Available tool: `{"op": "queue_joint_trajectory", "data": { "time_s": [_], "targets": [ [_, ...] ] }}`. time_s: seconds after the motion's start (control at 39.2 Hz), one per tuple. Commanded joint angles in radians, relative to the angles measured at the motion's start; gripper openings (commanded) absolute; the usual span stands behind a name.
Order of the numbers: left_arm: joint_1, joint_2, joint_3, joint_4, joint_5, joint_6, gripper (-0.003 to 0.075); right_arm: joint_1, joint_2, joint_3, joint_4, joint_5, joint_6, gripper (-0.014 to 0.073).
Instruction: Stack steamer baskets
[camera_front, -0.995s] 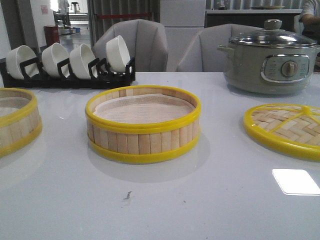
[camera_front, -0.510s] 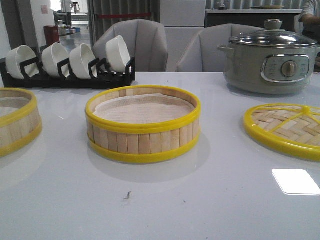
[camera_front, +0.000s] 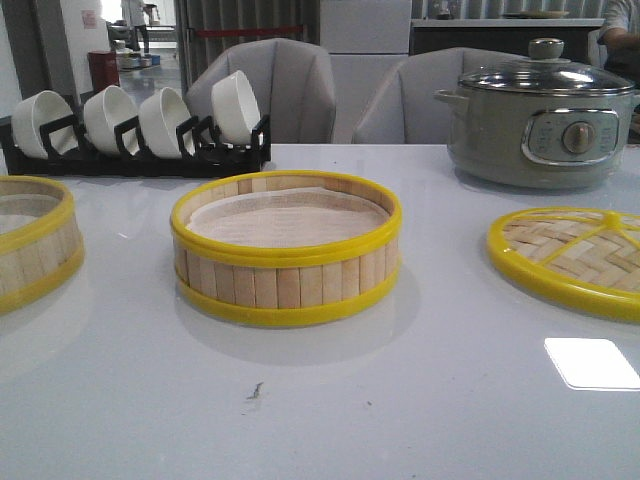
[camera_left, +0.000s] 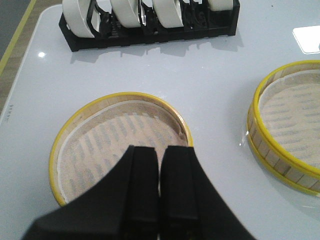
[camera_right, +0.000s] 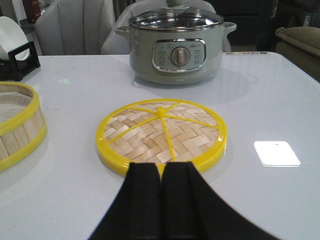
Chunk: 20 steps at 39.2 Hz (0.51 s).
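Note:
One steamer basket (camera_front: 286, 250) of bamboo slats with yellow rims stands in the middle of the table, a pale liner inside. A second steamer basket (camera_front: 30, 240) sits at the left edge, cut off by the front view. In the left wrist view my left gripper (camera_left: 160, 150) hovers shut above this left basket (camera_left: 110, 135), nothing between its fingers, with the middle basket (camera_left: 290, 125) off to one side. My right gripper (camera_right: 161, 167) is shut and empty, just short of the flat woven lid (camera_right: 162, 132). Neither gripper shows in the front view.
A grey electric pot (camera_front: 540, 115) with a glass lid stands at the back right. A black rack (camera_front: 140, 150) of white bowls runs along the back left. The woven lid (camera_front: 575, 255) lies at the right. Grey chairs stand behind the table.

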Motion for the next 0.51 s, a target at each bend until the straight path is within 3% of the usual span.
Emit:
{"op": "queue_joint_trajectory", "data": {
  "time_s": [0.0, 0.38, 0.48],
  "targets": [
    [-0.007, -0.008, -0.035, 0.002, -0.069, -0.001, 0.0085, -0.008, -0.021, -0.015, 0.000, -0.094, -0.005, 0.0069],
    [-0.007, -0.008, -0.035, 0.001, -0.047, -0.001, 0.0085, -0.008, -0.021, -0.017, 0.000, -0.227, -0.005, 0.0069],
    [-0.007, -0.008, -0.035, 0.002, -0.037, -0.001, 0.0085, 0.004, -0.021, -0.061, 0.000, -0.177, 0.032, 0.0069]
  ]
}}
